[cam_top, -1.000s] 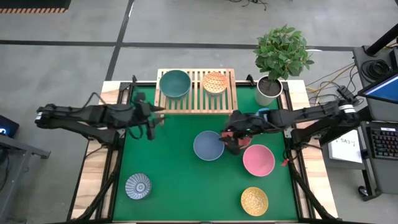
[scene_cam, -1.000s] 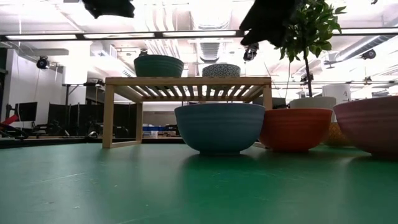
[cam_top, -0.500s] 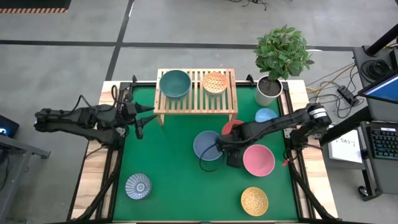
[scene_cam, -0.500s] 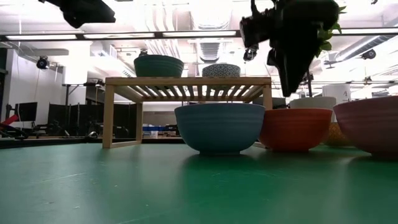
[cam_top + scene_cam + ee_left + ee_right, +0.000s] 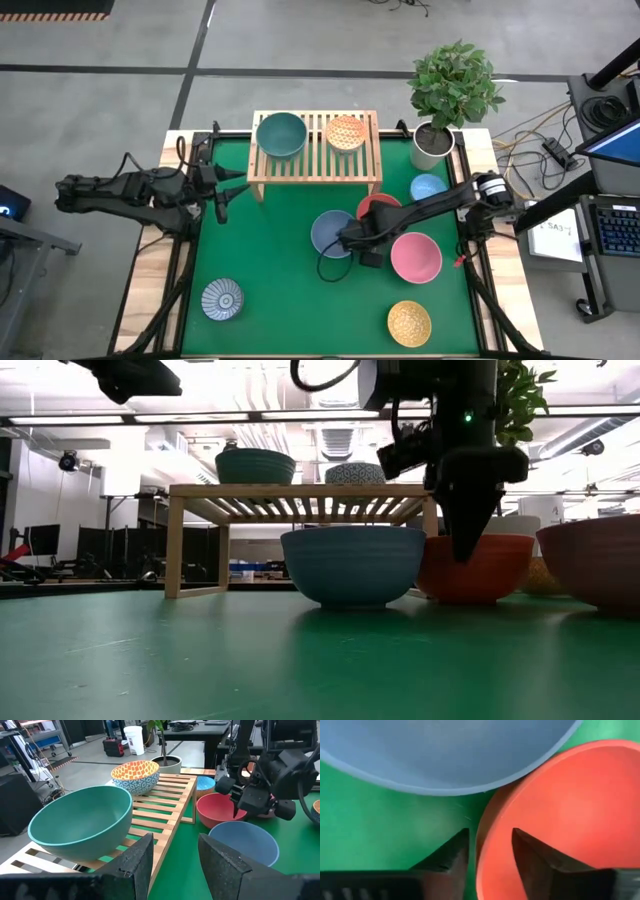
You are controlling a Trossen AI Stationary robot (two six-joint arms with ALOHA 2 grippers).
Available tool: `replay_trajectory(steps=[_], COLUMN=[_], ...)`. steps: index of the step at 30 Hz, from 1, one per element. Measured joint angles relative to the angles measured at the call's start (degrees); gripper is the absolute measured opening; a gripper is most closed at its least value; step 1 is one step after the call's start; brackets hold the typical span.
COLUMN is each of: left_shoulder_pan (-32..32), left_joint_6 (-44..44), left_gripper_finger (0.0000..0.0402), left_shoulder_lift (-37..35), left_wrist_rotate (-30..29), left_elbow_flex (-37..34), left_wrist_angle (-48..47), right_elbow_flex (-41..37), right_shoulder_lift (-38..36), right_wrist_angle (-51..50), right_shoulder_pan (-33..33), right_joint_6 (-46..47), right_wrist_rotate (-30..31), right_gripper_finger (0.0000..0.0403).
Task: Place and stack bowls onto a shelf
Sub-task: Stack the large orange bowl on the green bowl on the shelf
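Overhead arrangement: the shelf (image 5: pixel 315 148) stands at the far edge of the green surface (image 5: pixel 270 290), carrying the green bowl (image 5: pixel 281 134) and, just beside it, the orange patterned bowl (image 5: pixel 346 132); the remaining bowls lie on the surface in front of it. The blue-grey bowl (image 5: pixel 334 233) sits near the centre, touching or almost touching the red bowl (image 5: pixel 379 205); the pink bowl (image 5: pixel 416 257) is near them towards the right side, the light blue bowl (image 5: pixel 428 186) lies between the red bowl and the white plant pot (image 5: pixel 432 146), and the dark patterned bowl (image 5: pixel 221 299) and yellow bowl (image 5: pixel 409 323) rest well apart along the near edge.

Right arm: the right tool (image 5: pixel 488 851) points down over the rim of the red bowl, its fingers (image 5: pixel 451 854) narrowly parted, one outside the rim and the other inside; whether they touch it is hard to judge from the wrist view.

Left arm: the left tool (image 5: pixel 224 193) hovers above the surface, just off the shelf's left front corner, fingers (image 5: pixel 134 865) apart and holding nothing.
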Motion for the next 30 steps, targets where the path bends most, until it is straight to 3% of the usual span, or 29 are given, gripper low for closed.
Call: replay_trajectory(steps=[6, 15, 24, 30], left_shoulder_pan=[0.0, 0.0, 0.0, 0.0], left_joint_6=[0.0, 0.9, 1.3, 2.0], left_gripper_finger=[0.0139, 0.0139, 0.0139, 0.0139], left_shoulder_lift=[0.2, 0.4, 1.2, 1.5], left_wrist_rotate=[0.0, 0.0, 0.0, 0.0], left_elbow_flex=[0.0, 0.0, 0.0, 0.0], left_wrist_angle=[0.0, 1.1, 1.8, 3.1], right_elbow_flex=[0.0, 3.0, 15.7, 23.6], right_shoulder_lift=[0.4, -3.8, -8.2, -10.3], right_wrist_angle=[-0.5, -4.1, -11.7, -8.0], right_shoulder_pan=[0.1, 0.1, 1.1, 2.8], right_joint_6=[0.0, 0.5, -0.5, -6.9], right_wrist_rotate=[-0.8, -2.2, -6.4, -2.6], right_gripper_finger=[0.0020, 0.0011, 0.0011, 0.0011])
